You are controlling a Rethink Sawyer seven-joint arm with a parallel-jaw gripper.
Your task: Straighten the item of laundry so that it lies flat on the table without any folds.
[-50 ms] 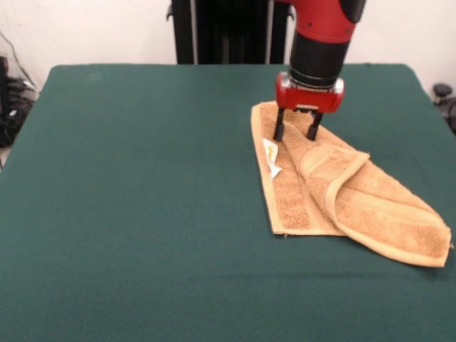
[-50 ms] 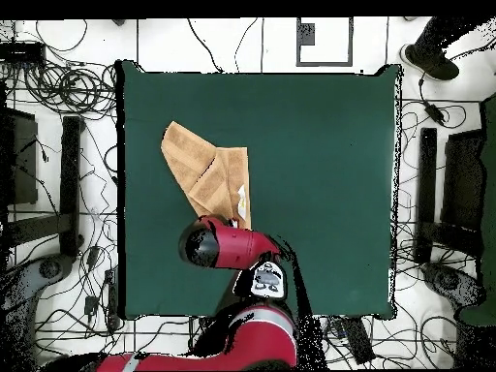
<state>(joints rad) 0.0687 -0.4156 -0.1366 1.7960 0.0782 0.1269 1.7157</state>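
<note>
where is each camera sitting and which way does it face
Front view: sits across the table from the robot, facing it; shows the red and black arm coming down, gripper open on the folded towel.
Overhead view: hangs above, looking straight down; shows the table, the arm from the bottom edge, and a person's shoe at the top right.
Both share the table, towel and arm.

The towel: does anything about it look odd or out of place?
Yes. The towel is not flat: one part is folded diagonally over the rest, so it forms an uneven wedge on the table. Its white tag shows at the left edge. The gripper stands on its far corner, fingers apart.
</note>
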